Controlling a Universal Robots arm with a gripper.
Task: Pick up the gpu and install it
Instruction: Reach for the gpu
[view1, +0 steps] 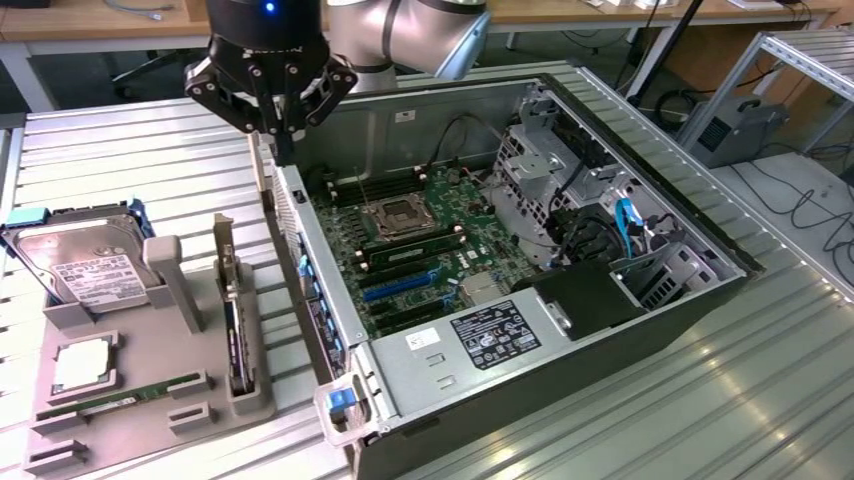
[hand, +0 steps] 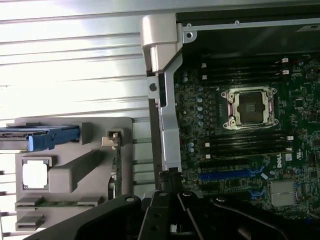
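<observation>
Fingers (view1: 283, 145): pressed together with nothing between them, pointing down over the far corner of the case's rear wall; the gripper (view1: 283, 156) hangs from the arm at the top of the exterior view.
Bench (view1: 747, 400): ribbed metal surface carrying the case and the holder.
Computer case (view1: 667, 300): lies on its side with the side panel off and the interior facing up.
Motherboard (view1: 447, 190): green board on the case floor, with an empty processor socket (view1: 400, 215) and blue expansion slots nearer the camera.
Holder (view1: 134, 430): grey parts fixture at the exterior view's left, just beside the case.
Power supply (view1: 487, 335): silver box with a black label at the near end of the case.
Hard drive (view1: 87, 265): silver, white label, propped in a blue-edged bay at the holder's far end.
Gpu (view1: 234, 335): stands on edge in the holder's slot nearest the case, silver bracket at its far end; not gripped, well apart from the fingers.
Processor (view1: 83, 365): lies flat in a square pocket of the holder.
RAM stick (view1: 120, 398): slim green strip on edge near the holder's front.
</observation>
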